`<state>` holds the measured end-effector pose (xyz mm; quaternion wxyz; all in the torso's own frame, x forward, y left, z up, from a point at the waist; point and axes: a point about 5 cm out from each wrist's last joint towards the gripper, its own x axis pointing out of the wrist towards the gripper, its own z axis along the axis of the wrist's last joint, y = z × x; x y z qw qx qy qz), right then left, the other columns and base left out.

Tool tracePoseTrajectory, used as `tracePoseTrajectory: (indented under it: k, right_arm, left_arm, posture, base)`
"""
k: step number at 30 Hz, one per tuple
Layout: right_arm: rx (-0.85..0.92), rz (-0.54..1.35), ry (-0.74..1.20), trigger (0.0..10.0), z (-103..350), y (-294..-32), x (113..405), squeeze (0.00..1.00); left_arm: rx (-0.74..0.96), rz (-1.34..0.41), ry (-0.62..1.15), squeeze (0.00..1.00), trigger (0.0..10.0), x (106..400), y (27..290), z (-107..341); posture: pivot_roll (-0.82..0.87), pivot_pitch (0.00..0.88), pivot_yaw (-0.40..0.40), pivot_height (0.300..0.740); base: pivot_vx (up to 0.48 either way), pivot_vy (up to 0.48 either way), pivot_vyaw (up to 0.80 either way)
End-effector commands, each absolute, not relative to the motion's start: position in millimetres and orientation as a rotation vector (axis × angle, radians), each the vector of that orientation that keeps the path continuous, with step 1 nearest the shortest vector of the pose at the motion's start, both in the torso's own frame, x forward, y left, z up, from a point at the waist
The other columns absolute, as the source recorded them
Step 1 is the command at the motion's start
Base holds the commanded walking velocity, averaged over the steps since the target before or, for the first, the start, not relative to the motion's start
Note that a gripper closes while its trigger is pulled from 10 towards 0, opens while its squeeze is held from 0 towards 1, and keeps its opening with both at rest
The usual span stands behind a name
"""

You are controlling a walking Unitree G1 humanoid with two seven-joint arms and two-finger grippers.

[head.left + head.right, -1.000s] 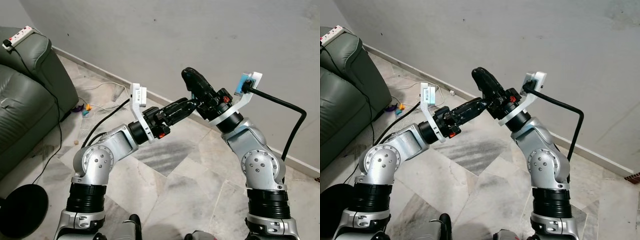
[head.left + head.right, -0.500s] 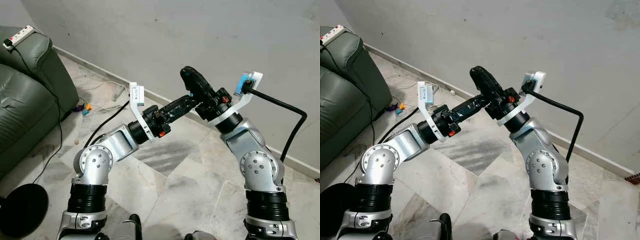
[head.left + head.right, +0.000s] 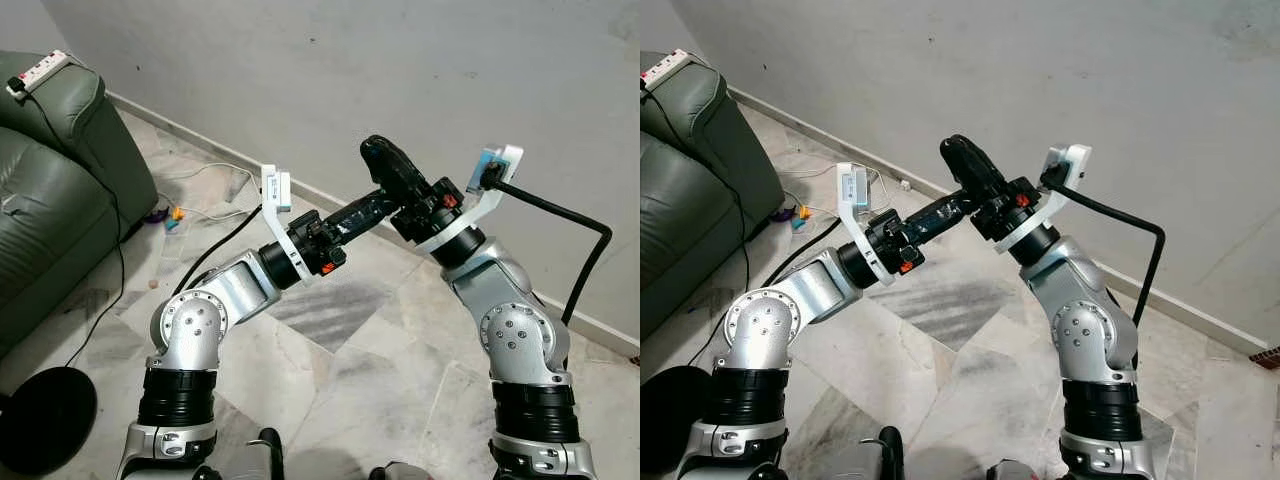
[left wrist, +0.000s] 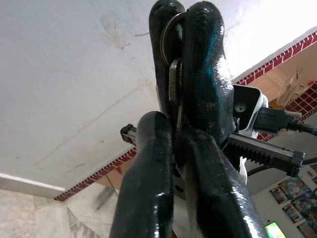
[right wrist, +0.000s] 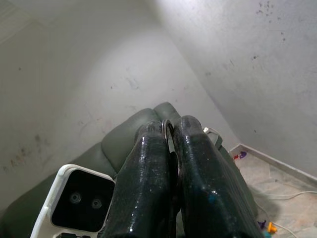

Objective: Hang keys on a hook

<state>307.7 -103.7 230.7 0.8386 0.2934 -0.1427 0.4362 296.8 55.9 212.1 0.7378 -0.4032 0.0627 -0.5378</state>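
Observation:
Both arms are raised in front of me, before the grey wall (image 3: 300, 70). My right gripper (image 3: 374, 150) points up and left, shut on the keys. Their metal ring (image 5: 167, 130) shows between its fingertips in the right wrist view. In the left wrist view the ring (image 4: 171, 34) sits between the right gripper's fingers (image 4: 203, 44), and a key (image 4: 173, 84) hangs down from it. My left gripper (image 3: 384, 198) reaches up from the left to just under the right gripper. Its two fingers (image 4: 148, 163) are closed together around the lower end of that key.
A green sofa (image 3: 50, 190) stands at the left with a white power strip (image 3: 38, 72) on its arm. Cables (image 3: 215, 190) and small toys (image 3: 168, 216) lie on the marble floor by the skirting. A black round base (image 3: 40, 420) sits at the bottom left.
My left gripper has turned a little but barely shifted. The right gripper has barely moved.

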Motion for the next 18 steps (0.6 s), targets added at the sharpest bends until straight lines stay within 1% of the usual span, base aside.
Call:
tracePoseTrajectory:
  k: [1, 18]
  right_arm:
    - [0.610, 1.008, -0.258, 10.0, 225.6, -86.5, 299.6, 0.00]
    - [0.600, 1.010, -0.257, 10.0, 225.1, -86.2, 301.0, 0.00]
  left_arm:
    - [-0.888, -1.191, 0.054, 0.00, 0.0, 297.4, 60.3, 229.7]
    - [-0.921, -1.172, 0.019, 0.00, 0.0, 299.1, 63.2, 233.3]
  posture:
    - [-0.07, 0.232, 0.050, 0.740]
    - [-0.07, 0.229, 0.047, 0.740]
  base:
    - [0.000, 0.000, 0.00]
    - [0.000, 0.000, 0.00]
